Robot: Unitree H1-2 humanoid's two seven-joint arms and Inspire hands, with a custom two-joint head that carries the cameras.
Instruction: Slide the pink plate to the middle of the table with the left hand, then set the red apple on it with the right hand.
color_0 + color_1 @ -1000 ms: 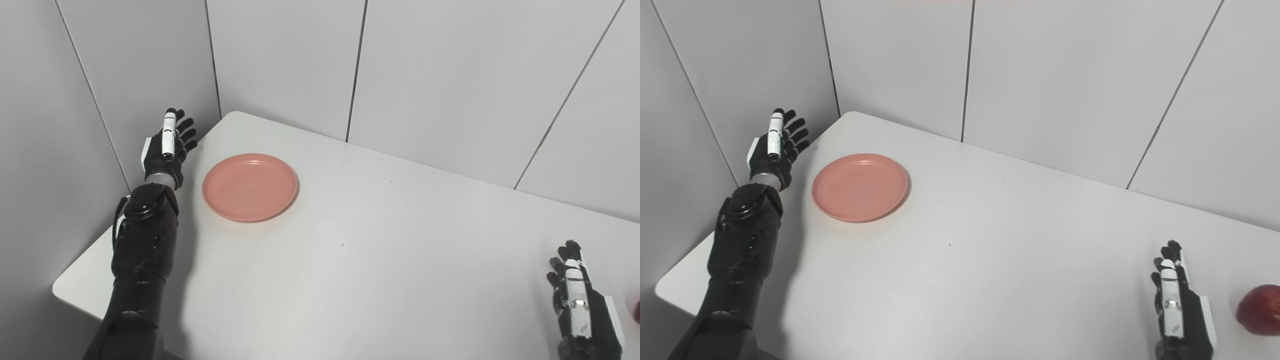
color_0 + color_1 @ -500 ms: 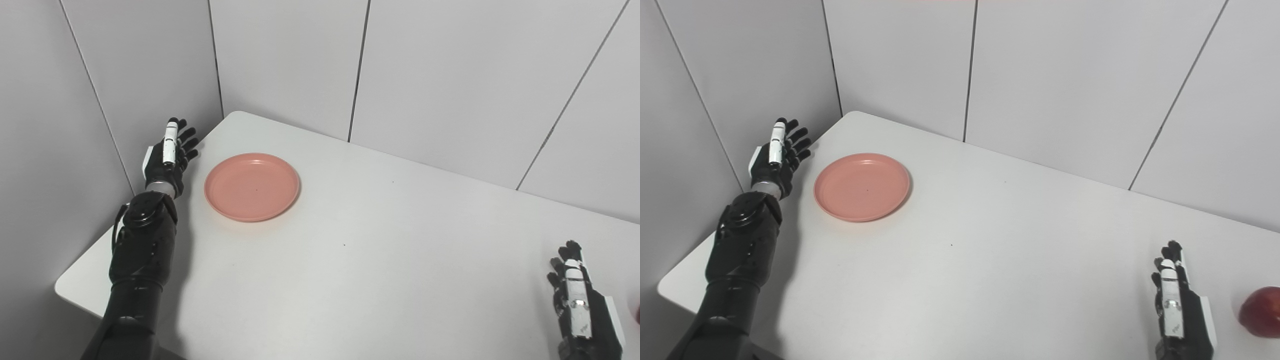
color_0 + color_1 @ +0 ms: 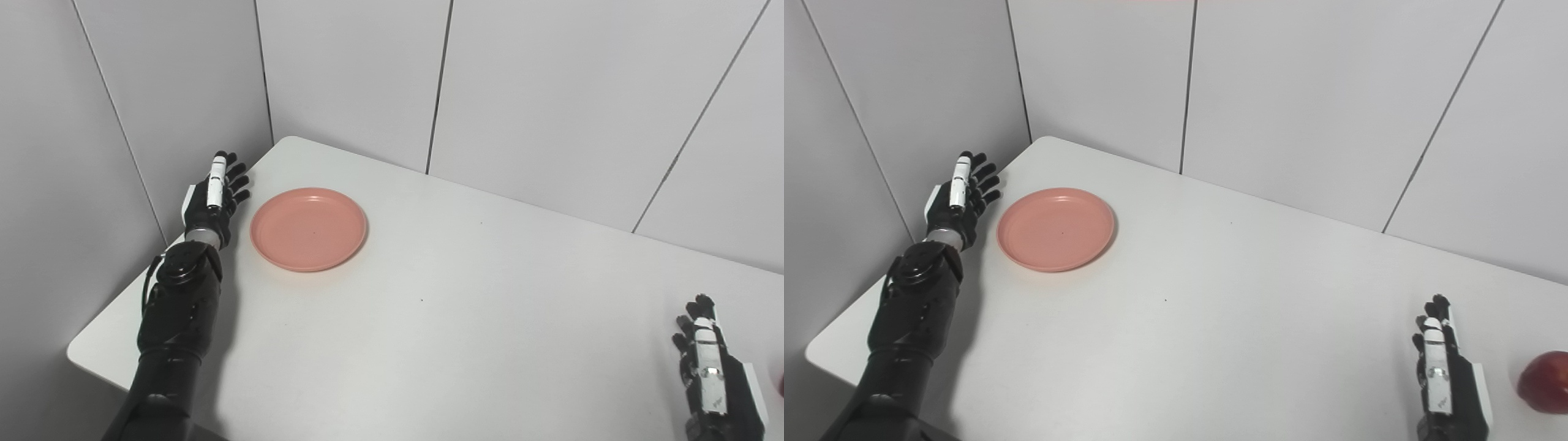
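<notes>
Right, left hand (image 3: pixel 210 199) first: fingers (image 3: pixel 236 181) spread wide and straight, holding nothing, palm turned toward the plate (image 3: pixel 308 228). It sits just beside the plate's left rim, apart from it with a thin strip of bare table between. Hand is over the table's left edge, close to the side wall (image 3: pixel 92 122). Can't tell if it touches the tabletop or hovers just above.

Right hand (image 3: pixel 1444 373): fingers extended and close together, holding nothing, edge-up near the front right of the table (image 3: pixel 1225 318). Lower part of the hand is cut off by the bottom of both views.

Apple (image 3: pixel 1543 381) is on the table just right of the right hand, not touching it, a clear gap between. It's at the very right edge of the right eye view and partly cropped; in the left eye view only a red sliver shows.

Plate lies flat and bare in the far left part of the table, near the rounded back-left corner. Its far rim has some room before the table's back edge and the back wall (image 3: pixel 551 92).

Room to move: wide bare tabletop from the plate's right rim across the middle and over to the right hand. Least room is on the plate's left and back sides, where table edge and walls are close.
</notes>
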